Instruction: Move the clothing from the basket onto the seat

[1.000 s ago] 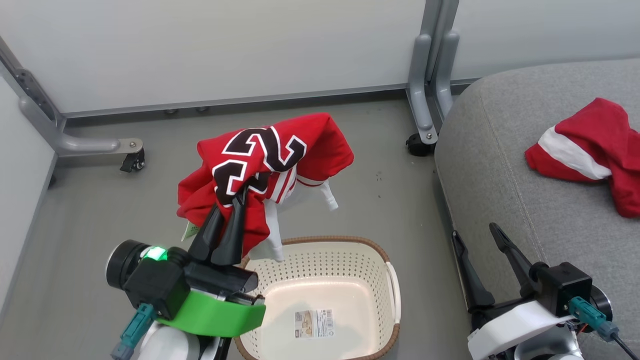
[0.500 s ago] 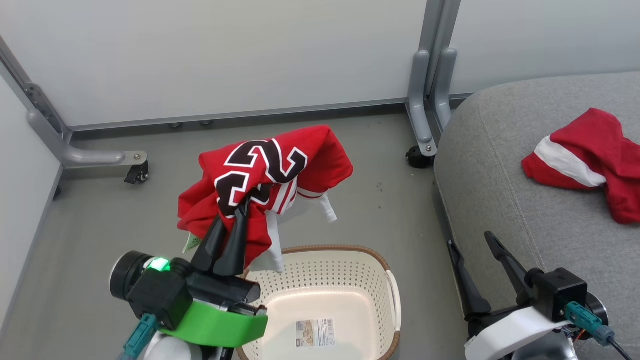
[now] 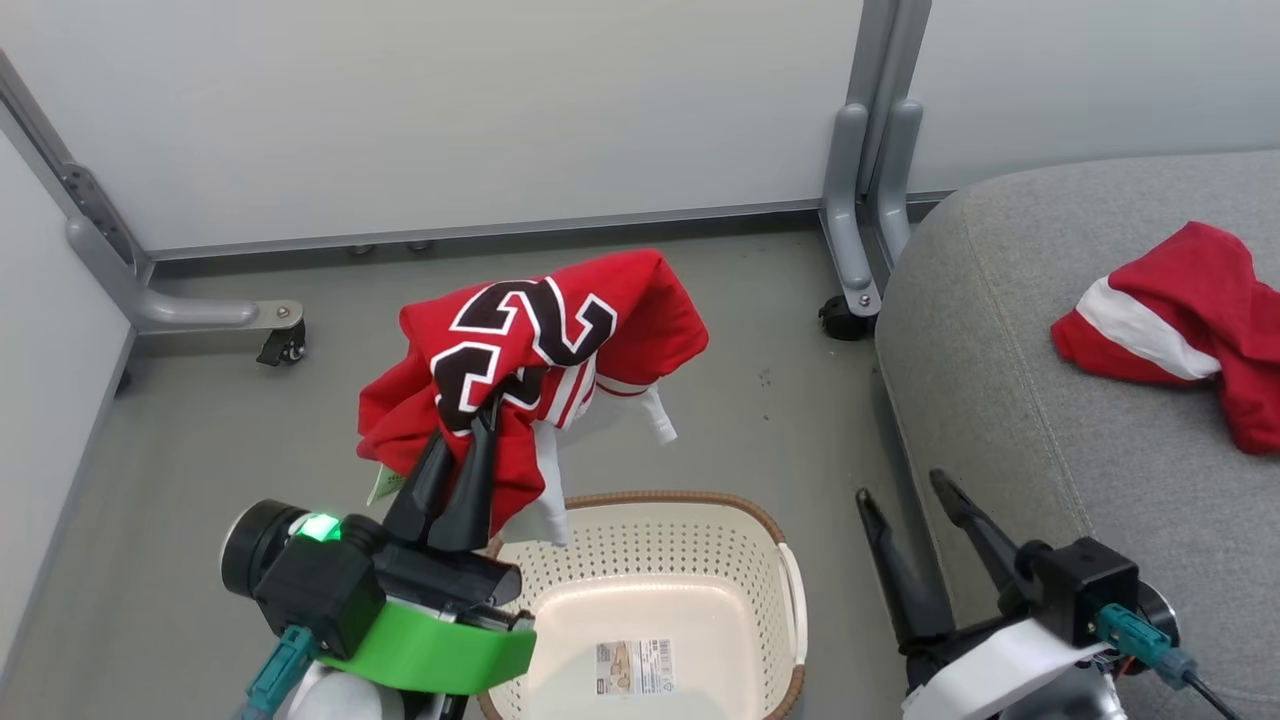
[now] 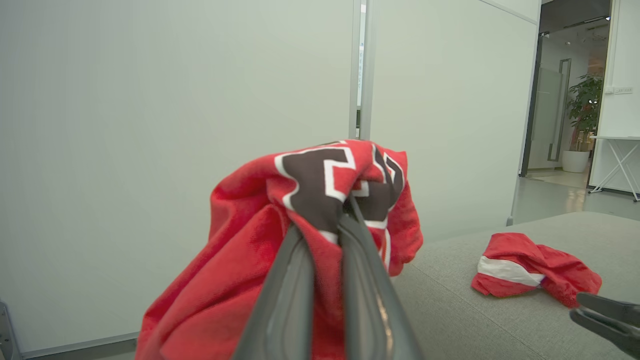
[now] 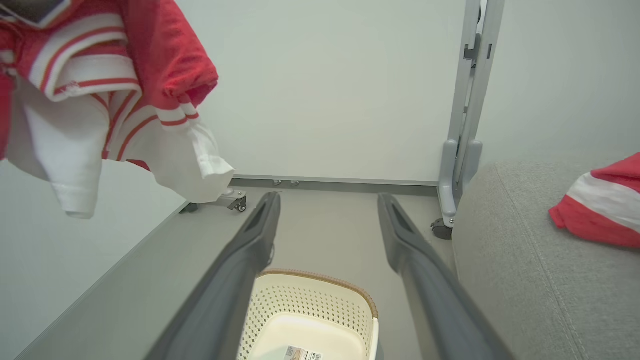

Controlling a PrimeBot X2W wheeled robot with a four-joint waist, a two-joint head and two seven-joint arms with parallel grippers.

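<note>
My left gripper (image 3: 486,410) (image 4: 345,210) is shut on a red numbered jersey (image 3: 540,340) (image 4: 280,240), holding it up in the air above the far left rim of the cream basket (image 3: 700,520). Its white cuffs hang down (image 5: 100,125). The basket (image 5: 320,305) holds just a paper label on its floor. A second red garment with a white band (image 3: 1180,320) (image 4: 530,270) (image 5: 600,205) lies on the grey seat (image 3: 1040,330) (image 4: 500,320) (image 5: 510,260) at the right. My right gripper (image 3: 900,490) (image 5: 327,200) stands open and empty between the basket and the seat's edge.
White partition panels stand behind on grey metal legs with castors (image 3: 285,345) (image 3: 845,315). Grey floor (image 3: 230,440) lies around the basket. A side panel closes off the left.
The right gripper has shifted left, away from the seat's edge towards the basket. The head camera tilted slightly. The left gripper still holds the jersey in about the same place.
</note>
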